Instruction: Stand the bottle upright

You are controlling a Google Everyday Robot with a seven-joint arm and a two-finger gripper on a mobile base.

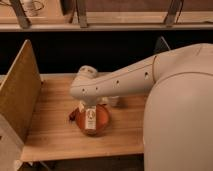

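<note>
One hand (81,110) above wooden table (50,127)

White arm (125,77), pale wood table (52,127)
Cream bottle (90,119) with dark round mark; orange-brown bowl (103,120); white gripper (80,111) at bowl's twelve o'clock.

Orange-brown bowl (102,121) on wooden tabletop (55,134), small white cup (114,102) just behind the bowl, upright board panel (20,95) left of the bowl.
</note>
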